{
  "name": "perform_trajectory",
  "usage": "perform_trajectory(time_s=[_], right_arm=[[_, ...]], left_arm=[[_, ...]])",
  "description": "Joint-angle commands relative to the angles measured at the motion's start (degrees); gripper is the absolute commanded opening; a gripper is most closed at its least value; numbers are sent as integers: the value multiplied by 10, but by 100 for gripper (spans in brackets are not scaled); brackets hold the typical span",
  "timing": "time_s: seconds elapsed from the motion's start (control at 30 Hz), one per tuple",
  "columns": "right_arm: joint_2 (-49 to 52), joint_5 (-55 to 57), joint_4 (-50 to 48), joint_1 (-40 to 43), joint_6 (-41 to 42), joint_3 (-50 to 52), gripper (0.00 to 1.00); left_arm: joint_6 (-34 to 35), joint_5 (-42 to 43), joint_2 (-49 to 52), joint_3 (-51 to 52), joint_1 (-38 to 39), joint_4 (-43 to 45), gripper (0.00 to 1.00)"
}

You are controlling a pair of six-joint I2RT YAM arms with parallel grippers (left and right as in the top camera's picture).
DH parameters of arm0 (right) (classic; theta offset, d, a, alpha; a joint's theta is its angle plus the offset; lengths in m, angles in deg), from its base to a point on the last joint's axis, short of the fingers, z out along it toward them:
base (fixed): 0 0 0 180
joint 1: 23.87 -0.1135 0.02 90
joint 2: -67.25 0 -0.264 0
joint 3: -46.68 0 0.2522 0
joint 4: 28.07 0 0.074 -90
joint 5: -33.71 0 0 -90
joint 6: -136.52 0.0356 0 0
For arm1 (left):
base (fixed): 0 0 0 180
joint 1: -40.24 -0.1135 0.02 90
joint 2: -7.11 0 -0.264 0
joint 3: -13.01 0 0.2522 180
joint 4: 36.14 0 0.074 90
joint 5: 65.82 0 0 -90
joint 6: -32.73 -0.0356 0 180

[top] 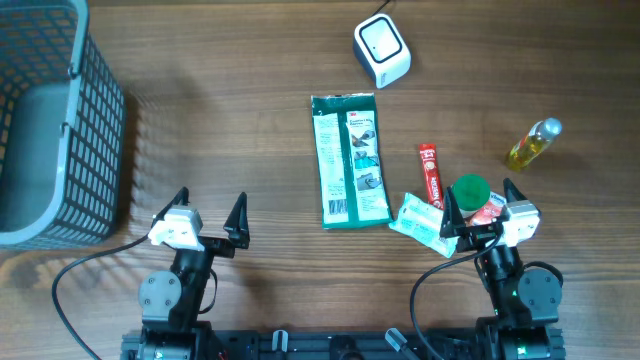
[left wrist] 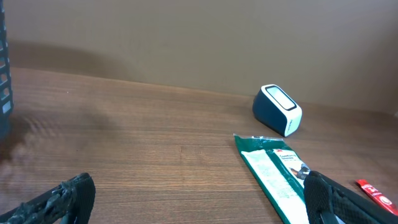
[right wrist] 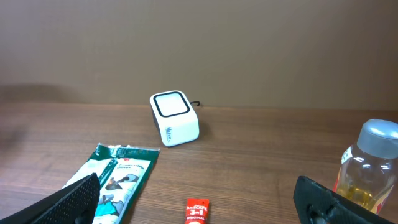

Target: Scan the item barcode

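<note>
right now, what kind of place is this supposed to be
Most likely a mock shop checkout on a wooden table, not a real store. A small white barcode scanner sits at the far side, a grey shopping basket stands at one end, and retail goods lie loose, such as a green packet and an oil bottle.

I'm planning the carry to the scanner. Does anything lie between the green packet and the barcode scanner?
Nothing visible does: only bare table separates the green packet from the scanner.
</note>
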Motion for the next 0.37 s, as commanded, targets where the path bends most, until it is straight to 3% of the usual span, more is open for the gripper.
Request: perform_trajectory(time_s=[0.0, 0.33], right_arm=[[-5, -7, -2, 3, -7, 1, 100], [-5, -7, -2, 3, -7, 1, 100]], left_arm=[[-11, -2, -5, 1, -3, -5, 100], [-11, -2, -5, 1, -3, -5, 100]])
